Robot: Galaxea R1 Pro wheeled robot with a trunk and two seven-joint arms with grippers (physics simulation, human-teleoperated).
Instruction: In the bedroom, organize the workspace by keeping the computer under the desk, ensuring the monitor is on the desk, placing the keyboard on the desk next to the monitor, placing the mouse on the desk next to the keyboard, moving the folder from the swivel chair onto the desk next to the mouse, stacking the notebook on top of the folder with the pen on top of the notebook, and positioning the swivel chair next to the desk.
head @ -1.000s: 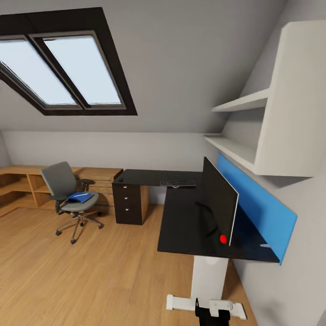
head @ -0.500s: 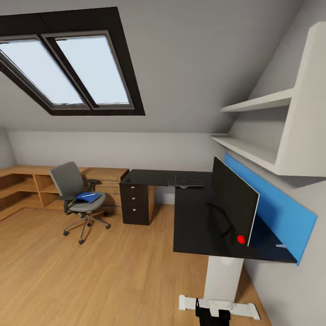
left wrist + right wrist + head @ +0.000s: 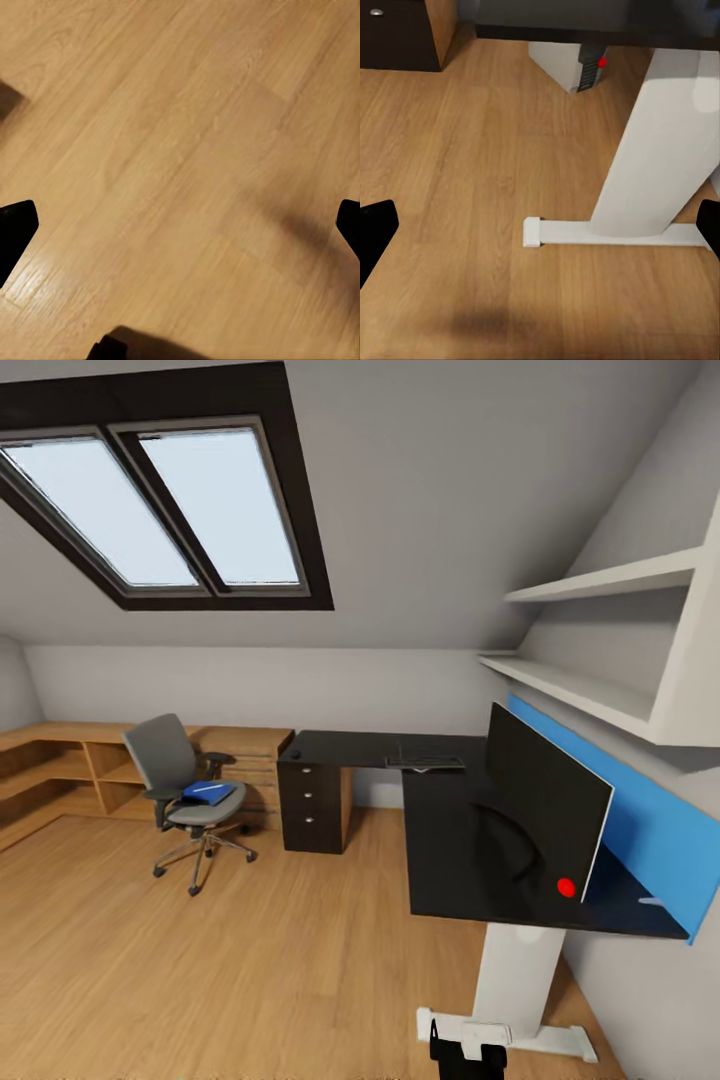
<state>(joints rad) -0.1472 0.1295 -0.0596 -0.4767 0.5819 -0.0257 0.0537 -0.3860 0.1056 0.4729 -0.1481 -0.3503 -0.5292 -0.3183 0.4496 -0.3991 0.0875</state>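
The black tabletop (image 3: 440, 840) carries the monitor (image 3: 545, 800) and, behind it, the keyboard (image 3: 425, 763). Left of the tabletop stands the swivel chair (image 3: 185, 785), the blue folder (image 3: 208, 792) on its seat. Left claw (image 3: 180, 225) and right claw (image 3: 540, 225) gape wide, empty, over the wooden floor (image 3: 200, 960).

No text, label, brand, number or sign can be read in any of the three views. The monitor (image 3: 545, 800) on the worktop (image 3: 450, 840) carries only a plain red dot on its lower corner, with no lettering. The computer (image 3: 577, 67) under the worktop shows a small red mark on its dark front strip, too small to make out as a character.
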